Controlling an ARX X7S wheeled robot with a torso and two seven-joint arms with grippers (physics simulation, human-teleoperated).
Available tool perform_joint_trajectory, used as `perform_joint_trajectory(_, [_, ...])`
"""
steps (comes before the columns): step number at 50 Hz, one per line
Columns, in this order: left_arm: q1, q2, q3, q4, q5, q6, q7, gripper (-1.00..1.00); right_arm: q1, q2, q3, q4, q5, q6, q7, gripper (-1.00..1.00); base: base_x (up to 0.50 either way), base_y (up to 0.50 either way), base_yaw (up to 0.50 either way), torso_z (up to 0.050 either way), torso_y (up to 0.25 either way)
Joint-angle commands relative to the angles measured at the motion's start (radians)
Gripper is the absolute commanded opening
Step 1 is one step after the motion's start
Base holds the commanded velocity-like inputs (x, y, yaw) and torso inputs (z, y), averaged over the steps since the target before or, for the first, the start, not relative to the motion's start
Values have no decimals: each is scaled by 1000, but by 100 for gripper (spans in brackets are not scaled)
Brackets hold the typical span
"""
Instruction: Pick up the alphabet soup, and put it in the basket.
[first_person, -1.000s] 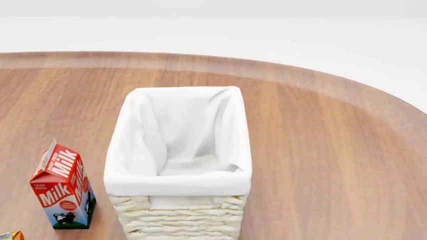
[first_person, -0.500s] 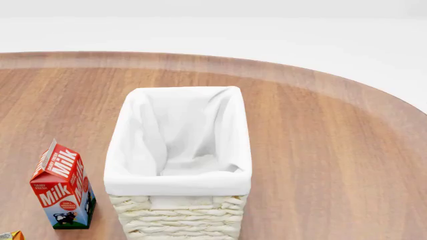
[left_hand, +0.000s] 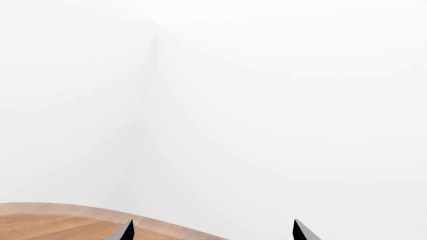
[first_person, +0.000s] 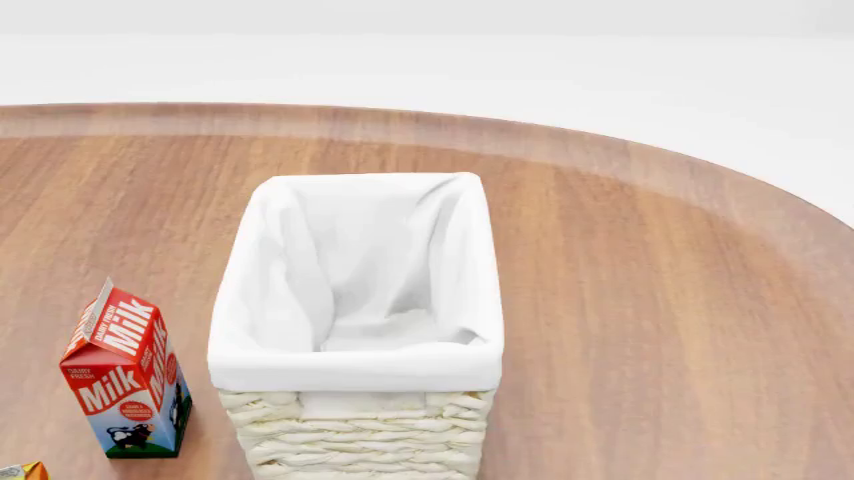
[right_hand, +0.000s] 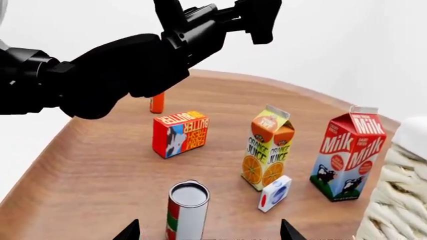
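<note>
The alphabet soup with its blue label shows in no view. The basket (first_person: 354, 368), cream wicker with a white cloth lining, stands in the middle of the round wooden table in the head view, and nothing shows inside it. Its corner shows in the right wrist view (right_hand: 400, 200). My left gripper (left_hand: 212, 232) is open and empty, above the table's edge and facing a white wall. My right gripper (right_hand: 210, 232) is open and empty, low over the table. A red and green labelled can (right_hand: 187, 210) stands just ahead of it, between the lines of its fingertips. Neither gripper shows in the head view.
The right wrist view shows a butter box (right_hand: 180, 134), an orange juice carton (right_hand: 269, 147), a milk carton (right_hand: 348, 155), a small white box (right_hand: 275, 192), and a small orange object (right_hand: 157, 102) partly behind my black left arm (right_hand: 133, 60). The milk carton (first_person: 127, 375) stands left of the basket.
</note>
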Motion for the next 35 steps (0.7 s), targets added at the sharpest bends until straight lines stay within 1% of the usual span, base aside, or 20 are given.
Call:
perform_joint_trajectory(1, [-2,-2,2,-4,-1,3,-2,100,3,11,-4,-6,36,24,-10,100,0,0,0,0,0])
perform_joint_trajectory(9, [3,-4,2,3,-1,3,-5,100,7,17,-11,-15,30,59,4,100,0,0,0,0,0])
perform_joint_trajectory(35, [10,-8,8,27,6,-15,-16,100,35,-15,-34,44,-63,88,44,100,0,0,0,0,0])
